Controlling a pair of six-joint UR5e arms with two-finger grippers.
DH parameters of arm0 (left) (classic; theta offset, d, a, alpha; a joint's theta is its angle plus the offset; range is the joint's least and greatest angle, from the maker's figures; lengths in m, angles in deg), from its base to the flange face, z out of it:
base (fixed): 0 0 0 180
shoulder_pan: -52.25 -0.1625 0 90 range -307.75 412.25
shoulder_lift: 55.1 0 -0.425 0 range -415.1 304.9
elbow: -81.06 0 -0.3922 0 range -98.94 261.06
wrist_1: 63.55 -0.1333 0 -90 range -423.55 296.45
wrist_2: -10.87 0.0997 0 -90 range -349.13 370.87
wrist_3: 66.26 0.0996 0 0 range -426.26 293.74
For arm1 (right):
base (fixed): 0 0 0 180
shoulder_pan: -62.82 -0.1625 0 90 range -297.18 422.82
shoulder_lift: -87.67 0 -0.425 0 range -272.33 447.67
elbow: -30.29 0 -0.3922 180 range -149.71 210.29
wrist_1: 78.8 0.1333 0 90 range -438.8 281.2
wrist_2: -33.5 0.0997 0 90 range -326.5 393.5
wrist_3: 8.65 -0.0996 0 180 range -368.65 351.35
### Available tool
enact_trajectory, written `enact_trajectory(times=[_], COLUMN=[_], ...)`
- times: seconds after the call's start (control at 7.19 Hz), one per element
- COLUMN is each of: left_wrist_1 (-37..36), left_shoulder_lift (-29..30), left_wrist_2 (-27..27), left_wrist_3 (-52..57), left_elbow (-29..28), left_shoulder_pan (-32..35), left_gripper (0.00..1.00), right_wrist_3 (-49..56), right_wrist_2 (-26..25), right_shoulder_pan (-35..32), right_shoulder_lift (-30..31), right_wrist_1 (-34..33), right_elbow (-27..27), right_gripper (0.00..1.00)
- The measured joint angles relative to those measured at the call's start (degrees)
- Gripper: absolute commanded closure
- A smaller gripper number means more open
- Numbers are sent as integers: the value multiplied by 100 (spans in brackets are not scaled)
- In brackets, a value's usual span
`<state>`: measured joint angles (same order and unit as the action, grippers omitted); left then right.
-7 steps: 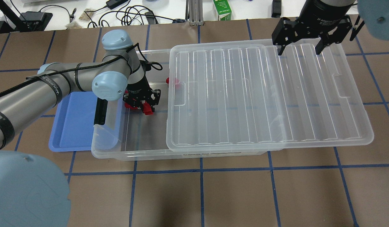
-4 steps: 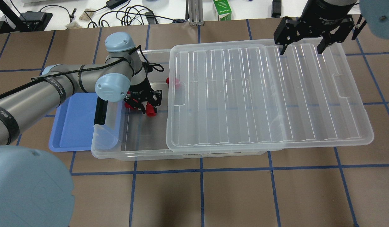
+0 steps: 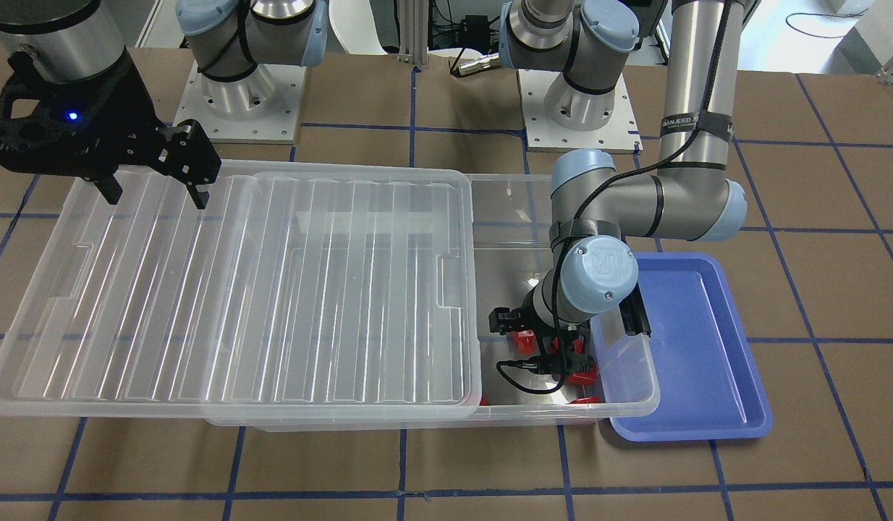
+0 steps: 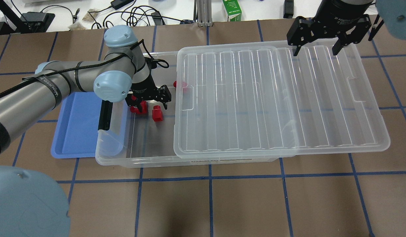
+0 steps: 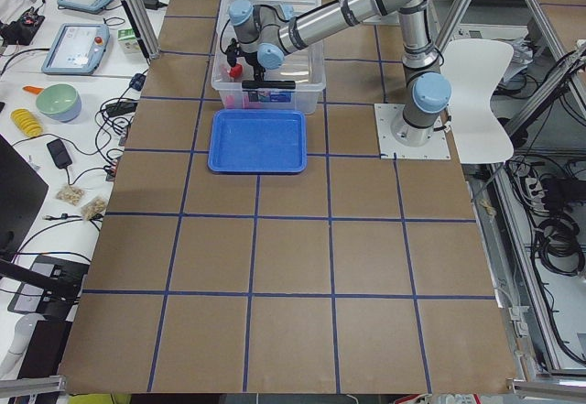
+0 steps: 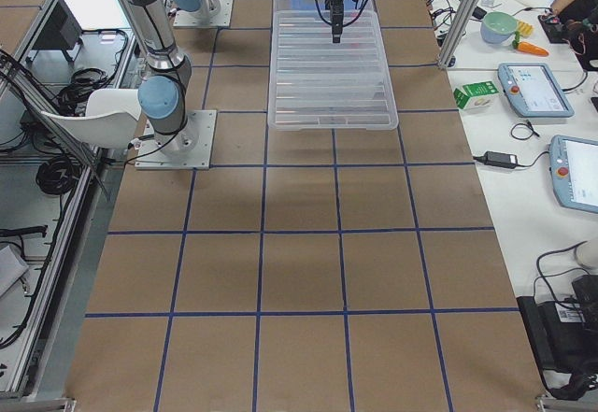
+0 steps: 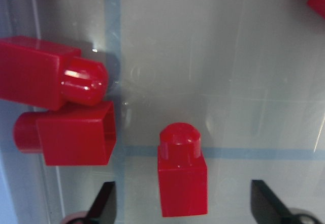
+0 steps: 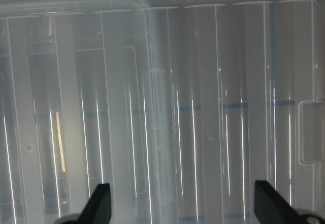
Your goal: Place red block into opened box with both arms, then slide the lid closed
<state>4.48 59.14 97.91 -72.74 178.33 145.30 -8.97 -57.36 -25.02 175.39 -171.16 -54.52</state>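
Observation:
The red block (image 4: 157, 115) lies on the floor of the clear box (image 4: 150, 163), in its uncovered left part. In the left wrist view the red block (image 7: 182, 172) sits stub-up between the two black fingertips, touching neither. My left gripper (image 4: 149, 101) hangs open just above and beyond it. Front view: red block (image 3: 522, 339) beside the left gripper (image 3: 537, 351). The ribbed clear lid (image 4: 255, 98) covers the box's right part and overhangs its right end. My right gripper (image 4: 316, 49) is open over the lid's far edge, with only the lid (image 8: 193, 107) beneath it.
Other red blocks (image 4: 137, 108) lie close left of the placed one, and another red block (image 4: 181, 85) sits at the lid's edge. A blue tray (image 4: 78, 125) stands against the box's left end. Cables and a green carton (image 4: 232, 10) lie beyond the table.
The left gripper has opened and let the red block go onto the box floor, then risen a little. The right gripper has barely moved.

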Motion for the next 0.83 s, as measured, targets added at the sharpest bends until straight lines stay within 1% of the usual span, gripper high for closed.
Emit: enact_trajectory(times=[0.14, 0.28, 0.56, 0.7, 0.83], left_wrist_1=[404, 978, 2048, 2451, 2743], left_shoulder_lift=[-151, -310, -657, -865, -1132], left_wrist_2=[17, 46, 216, 266, 268], left_wrist_3=[4, 8, 35, 44, 48], left_elbow=[-207, -533, -1336, -1609, -1749], left_shoulder_pan=[-28, -53, -95, -106, -107], left_gripper=[0, 0, 0, 0, 0], right_wrist_3=[160, 499, 1789, 2491, 3078], right_wrist_2=[-9, 4, -6, -15, -1], right_shoulder_pan=[111, 423, 1255, 1664, 2107], right_shoulder_lift=[-17, -21, 9, 13, 15], right_wrist_1=[32, 136, 303, 303, 286], right_elbow=[67, 132, 178, 181, 184], right_gripper=[0, 0, 0, 0, 0])
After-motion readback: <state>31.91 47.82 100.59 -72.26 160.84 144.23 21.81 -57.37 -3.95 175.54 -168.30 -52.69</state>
